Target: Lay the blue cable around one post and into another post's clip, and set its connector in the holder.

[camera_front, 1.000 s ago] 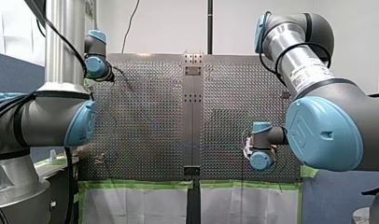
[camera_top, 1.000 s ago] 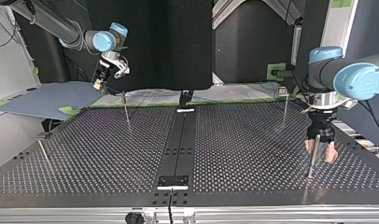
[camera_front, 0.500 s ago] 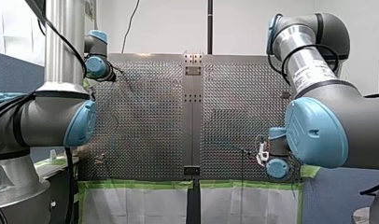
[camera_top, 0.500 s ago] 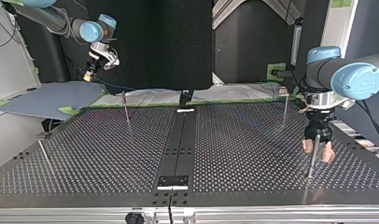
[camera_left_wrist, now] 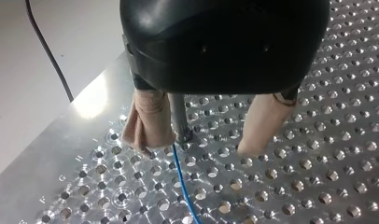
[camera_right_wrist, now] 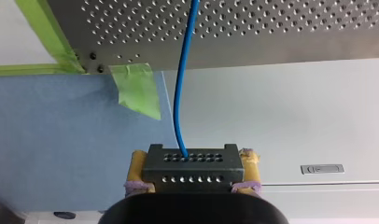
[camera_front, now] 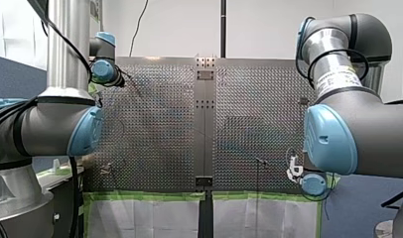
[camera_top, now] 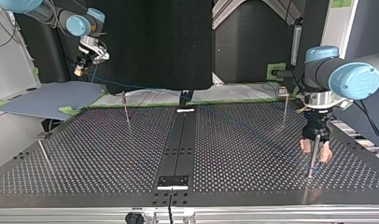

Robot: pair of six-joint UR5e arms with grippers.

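In the right wrist view my right gripper [camera_right_wrist: 193,161] is shut on a black connector block [camera_right_wrist: 192,175], yellow pads on both its sides. The blue cable [camera_right_wrist: 180,93] leaves the block toward the perforated table. In the top view that gripper [camera_top: 78,72] hangs beyond the table's far left corner, and the cable [camera_top: 243,126] stretches faintly across the table to a thin post [camera_top: 312,163] at the right. My left gripper [camera_top: 315,151] stands open astride that post. In the left wrist view the post [camera_left_wrist: 178,116] is beside one beige pad [camera_left_wrist: 148,126], with the cable [camera_left_wrist: 183,186] running from its base.
Other thin posts stand at the far left [camera_top: 126,107], the far right [camera_top: 284,109] and the near left [camera_top: 43,156]. A dark centre strip [camera_top: 178,149] ends in a small black plate [camera_top: 173,182]. Green tape [camera_right_wrist: 136,88] and blue sheeting lie past the table's edge.
My right arm has carried the connector up and to the top view's left, out past the table's corner, drawing the cable taut. My left gripper has stayed open at its post.
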